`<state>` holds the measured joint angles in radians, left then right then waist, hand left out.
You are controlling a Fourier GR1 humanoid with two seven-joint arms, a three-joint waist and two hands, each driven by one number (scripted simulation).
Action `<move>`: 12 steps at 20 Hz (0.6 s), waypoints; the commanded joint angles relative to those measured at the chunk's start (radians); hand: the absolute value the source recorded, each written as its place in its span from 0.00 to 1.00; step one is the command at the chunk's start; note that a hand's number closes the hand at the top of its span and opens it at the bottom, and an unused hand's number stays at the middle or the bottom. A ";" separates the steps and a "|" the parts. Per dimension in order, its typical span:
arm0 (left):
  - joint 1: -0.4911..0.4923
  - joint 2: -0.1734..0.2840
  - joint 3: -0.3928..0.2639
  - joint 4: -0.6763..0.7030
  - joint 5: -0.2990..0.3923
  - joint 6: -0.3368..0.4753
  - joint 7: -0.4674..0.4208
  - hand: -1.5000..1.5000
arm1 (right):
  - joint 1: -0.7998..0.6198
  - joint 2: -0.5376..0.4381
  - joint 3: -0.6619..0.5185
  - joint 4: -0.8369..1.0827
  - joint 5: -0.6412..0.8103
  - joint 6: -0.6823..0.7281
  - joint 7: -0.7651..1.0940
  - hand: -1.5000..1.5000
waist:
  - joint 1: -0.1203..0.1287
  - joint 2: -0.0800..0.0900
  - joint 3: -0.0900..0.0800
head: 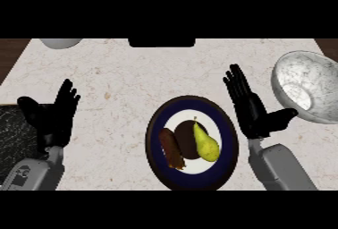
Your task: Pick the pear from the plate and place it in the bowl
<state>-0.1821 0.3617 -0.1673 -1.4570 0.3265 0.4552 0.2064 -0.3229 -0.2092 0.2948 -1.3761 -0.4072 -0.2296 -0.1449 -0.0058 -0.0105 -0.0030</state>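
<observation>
Head view: the pear [206, 143] lies on the plate [224, 176] just left of the right hand [254, 118], beside two brown items [179, 145], touching neither hand. The right hand stands with fingers straight and thumb spread, holding nothing; the left hand [52, 118] rests likewise at the view's left edge. The bowl [310, 85] sits just right of the right hand, slightly farther out.

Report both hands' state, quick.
Left hand: open, fingers straight, holding nothing.
Right hand: open, fingers straight, holding nothing, between the plate and the bowl.
</observation>
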 commanded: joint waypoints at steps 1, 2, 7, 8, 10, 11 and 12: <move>0.035 0.019 -0.020 -0.098 -0.015 -0.066 0.013 0.50 | 0.031 -0.036 0.008 -0.132 0.051 -0.031 0.080 1.00 | 0.004 0.007 0.003; -0.018 0.009 -0.061 -0.065 -0.031 -0.100 -0.033 0.50 | -0.002 -0.052 0.017 -0.112 0.078 -0.037 0.057 1.00 | -0.003 0.007 0.002; -0.031 0.023 -0.169 -0.111 -0.052 -0.225 -0.084 0.50 | -0.010 -0.353 0.095 -0.052 0.421 -0.076 0.050 1.00 | -0.071 -0.020 -0.030; -0.037 0.010 -0.214 -0.125 -0.059 -0.266 -0.104 0.50 | 0.032 -0.282 0.128 -0.054 0.428 -0.149 0.100 1.00 | -0.051 -0.002 -0.007; -0.019 -0.008 -0.223 -0.082 -0.057 -0.343 -0.200 0.50 | 0.053 -0.133 0.147 -0.166 0.348 -0.184 0.204 0.00 | -0.009 0.008 0.001; 0.019 0.003 -0.227 -0.126 -0.065 -0.351 -0.204 0.50 | 0.108 -0.094 0.149 -0.147 0.324 -0.157 0.109 0.00 | 0.001 0.009 0.003; -0.017 -0.023 -0.226 -0.050 -0.080 -0.358 -0.226 0.50 | 0.031 -0.046 0.183 -0.029 0.397 -0.168 0.051 0.00 | 0.007 0.013 0.003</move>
<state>-0.1915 0.3619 -0.3640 -1.5552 0.2672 0.1677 0.0485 -0.2753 -0.3316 0.4225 -1.4769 -0.0916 -0.3651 -0.0505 -0.0187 -0.0063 -0.0041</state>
